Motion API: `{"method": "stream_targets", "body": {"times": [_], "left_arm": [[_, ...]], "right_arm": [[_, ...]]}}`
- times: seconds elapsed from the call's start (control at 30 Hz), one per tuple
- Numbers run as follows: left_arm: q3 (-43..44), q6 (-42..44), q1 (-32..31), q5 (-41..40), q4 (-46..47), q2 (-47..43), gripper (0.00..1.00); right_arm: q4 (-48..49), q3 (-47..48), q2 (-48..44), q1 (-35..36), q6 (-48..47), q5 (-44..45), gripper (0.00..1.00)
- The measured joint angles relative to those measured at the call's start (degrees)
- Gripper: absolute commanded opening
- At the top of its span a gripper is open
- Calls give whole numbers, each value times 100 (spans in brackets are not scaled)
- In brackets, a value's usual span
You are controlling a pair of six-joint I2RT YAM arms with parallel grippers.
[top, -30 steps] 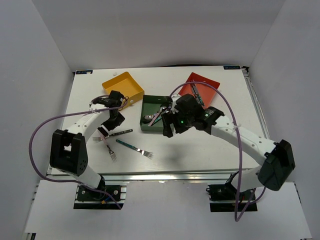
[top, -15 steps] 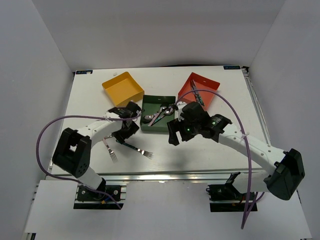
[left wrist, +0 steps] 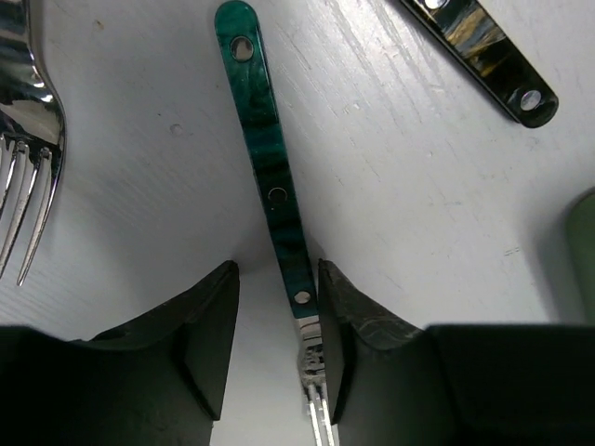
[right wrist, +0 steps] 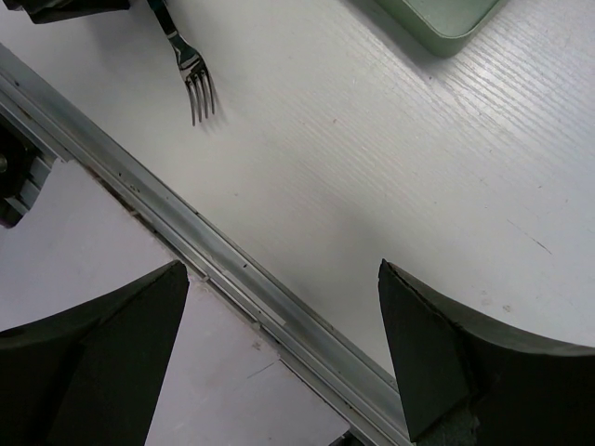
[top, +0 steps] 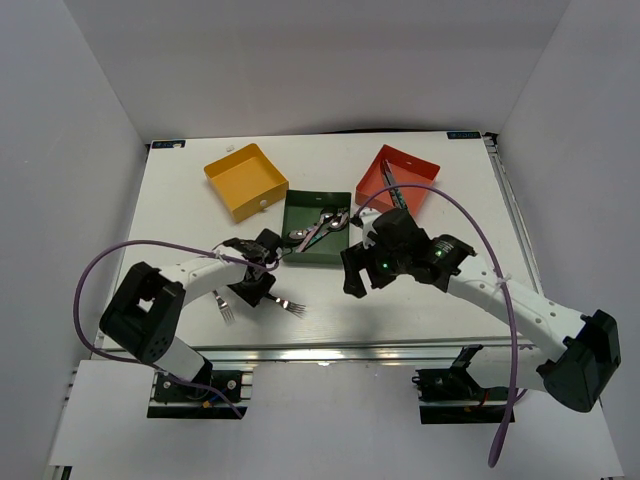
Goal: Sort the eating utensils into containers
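Observation:
A teal-green-handled fork (left wrist: 271, 177) lies on the white table, its tines (top: 291, 307) pointing right. My left gripper (left wrist: 277, 279) is open and low over it. Its jaws straddle the neck of the fork, and the right finger (left wrist: 349, 325) is close against it. In the top view the left gripper (top: 260, 292) is in front of the dark green tray (top: 300, 256), which holds spoons (top: 322, 224). My right gripper (top: 350, 282) is open and empty above bare table; in its own view (right wrist: 284, 279) it hangs over the table's front rail. The yellow tray (top: 245, 180) looks empty. The red-orange tray (top: 398, 176) holds utensils.
A second fork (top: 224, 309) lies left of the teal one, its tines (left wrist: 23, 177) at the left in the left wrist view. A dark-handled utensil (left wrist: 483, 46) lies beyond. The green tray's corner (right wrist: 446, 23) and the front rail (right wrist: 232, 269) show in the right wrist view.
My left gripper has swung from beside the yellow tray down to the teal fork. My right gripper has drawn back from the green tray toward the front edge.

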Motion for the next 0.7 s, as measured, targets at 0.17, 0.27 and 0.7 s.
{"method": "stream_targets", "body": {"times": [0.17, 0.27, 0.7], "left_arm": [[-116, -181, -55, 2, 164, -72, 14], [-98, -234, -186, -46, 179, -98, 0], [2970, 662, -776, -1493, -1368, -1008, 0]], "right_arm": [[-33, 0, -31, 0, -44, -20, 87], [-33, 0, -39, 0, -46, -42, 87], [-24, 0, -280, 0, -37, -37, 88]]}}
